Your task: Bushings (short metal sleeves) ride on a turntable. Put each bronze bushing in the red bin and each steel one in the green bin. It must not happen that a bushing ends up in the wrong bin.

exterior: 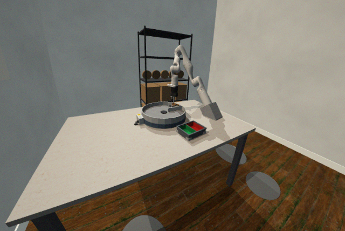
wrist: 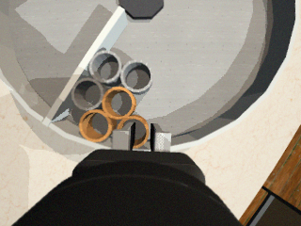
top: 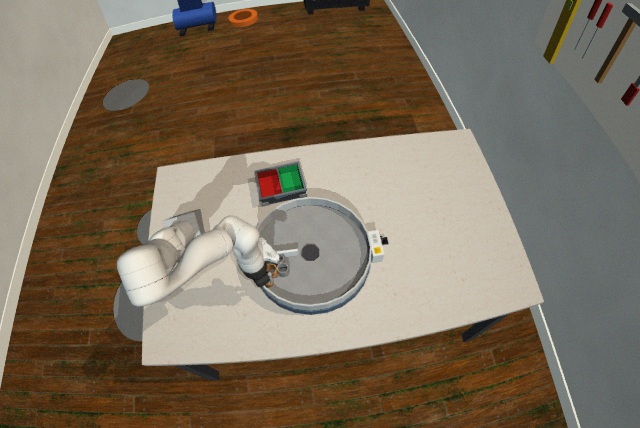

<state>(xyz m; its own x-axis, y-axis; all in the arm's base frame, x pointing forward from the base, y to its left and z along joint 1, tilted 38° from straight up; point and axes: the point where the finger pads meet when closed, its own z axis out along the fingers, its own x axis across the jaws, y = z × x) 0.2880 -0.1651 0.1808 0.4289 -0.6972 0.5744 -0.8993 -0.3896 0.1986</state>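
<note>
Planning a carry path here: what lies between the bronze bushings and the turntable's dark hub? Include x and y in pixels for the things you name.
Two of the steel bushings (wrist: 105, 53) (wrist: 136, 62), then bare turntable (wrist: 183, 56), in the wrist view.

Six bushings (wrist: 105, 81) on the turntable (top: 330, 229) (exterior: 163, 122) (wrist: 198, 56), beside the two-compartment bin (top: 283, 199) (exterior: 184, 135).
</note>
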